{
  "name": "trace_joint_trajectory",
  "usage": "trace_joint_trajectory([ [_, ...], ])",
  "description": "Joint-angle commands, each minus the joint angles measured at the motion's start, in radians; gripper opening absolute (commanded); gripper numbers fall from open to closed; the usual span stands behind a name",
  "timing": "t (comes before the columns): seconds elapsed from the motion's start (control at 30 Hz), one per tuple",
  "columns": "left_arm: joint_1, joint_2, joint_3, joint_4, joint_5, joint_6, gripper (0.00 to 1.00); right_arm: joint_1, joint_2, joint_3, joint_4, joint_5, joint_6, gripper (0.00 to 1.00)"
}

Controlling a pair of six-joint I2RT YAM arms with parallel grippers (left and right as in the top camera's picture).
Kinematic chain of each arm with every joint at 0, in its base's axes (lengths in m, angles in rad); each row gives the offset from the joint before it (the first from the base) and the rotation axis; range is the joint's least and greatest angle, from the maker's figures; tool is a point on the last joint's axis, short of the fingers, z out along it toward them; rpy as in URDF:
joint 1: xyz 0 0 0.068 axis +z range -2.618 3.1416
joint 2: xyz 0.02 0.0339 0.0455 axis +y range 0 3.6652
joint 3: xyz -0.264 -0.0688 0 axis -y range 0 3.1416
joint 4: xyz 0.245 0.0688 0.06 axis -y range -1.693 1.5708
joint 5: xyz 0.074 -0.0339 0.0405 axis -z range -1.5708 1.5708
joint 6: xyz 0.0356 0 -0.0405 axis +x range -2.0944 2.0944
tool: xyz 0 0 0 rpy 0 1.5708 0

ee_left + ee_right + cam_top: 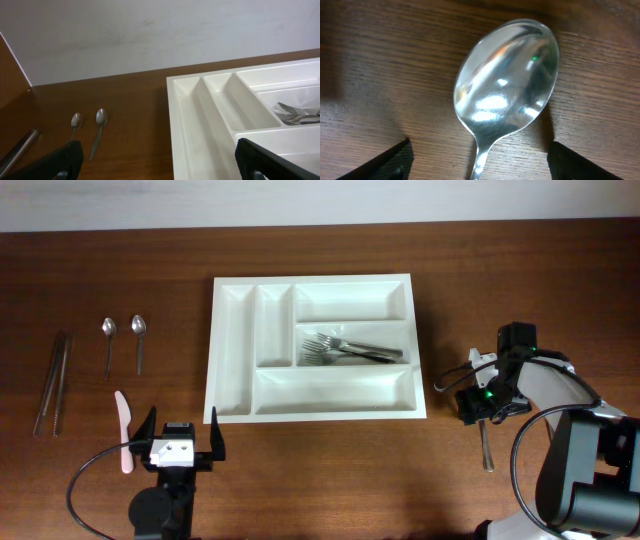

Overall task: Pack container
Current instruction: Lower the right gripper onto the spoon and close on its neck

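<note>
**Hanging over a spoon, right of the tray**

From above, the container lies flat in the middle of the wooden table, its two narrow compartments to the left and three long ones to the right. A few forks lie in the middle long compartment; the other compartments show only bare white.

The right gripper sits well to the right of the tray. The overhead view shows only a thin handle poking out beneath it, and the fingers themselves are hard to make out. The right wrist camera fills this in: a large spoon lies bowl-up on the wood, with one dark fingertip on either side of its neck, spread and clear of the metal.

The left gripper is near the tray's front left corner, its fingers wide apart and holding nothing. Its wrist camera looks along the narrow compartments and catches two small spoons. Only the overhead also shows the pale plastic knife; both views show two long dark sticks at the far left.
</note>
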Motion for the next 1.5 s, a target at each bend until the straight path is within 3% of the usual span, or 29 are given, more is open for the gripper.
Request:
trace_joint_trajectory([
  [0.0,0.004,-0.008,-0.006,-0.001,-0.003,0.013,0.99,-0.007,0.025,-0.005,0.01,0.019,0.001,0.72],
  [0.1,0.004,-0.008,-0.006,-0.001,-0.003,0.013,0.99,-0.007,0.025,-0.005,0.014,0.02,0.002,0.6],
  [0.27,0.004,-0.008,-0.006,-0.001,-0.003,0.013,0.99,-0.007,0.025,-0.005,0.016,0.02,0.002,0.56],
  [0.37,0.004,-0.008,-0.006,-0.001,-0.003,0.013,0.99,-0.01,0.025,-0.005,0.009,0.019,0.002,0.45],
  [1.07,0.004,-0.008,-0.006,-0.001,-0.003,0.013,0.99,-0.058,0.025,-0.005,-0.026,0.012,0.044,0.34],
  [1.3,0.004,-0.008,-0.006,-0.001,-0.003,0.013,0.99,-0.058,0.025,-0.005,-0.026,0.012,0.043,0.22],
  [1.47,0.004,-0.008,-0.006,-0.001,-0.003,0.013,0.99,-0.058,0.025,-0.005,-0.026,0.013,0.043,0.22],
])
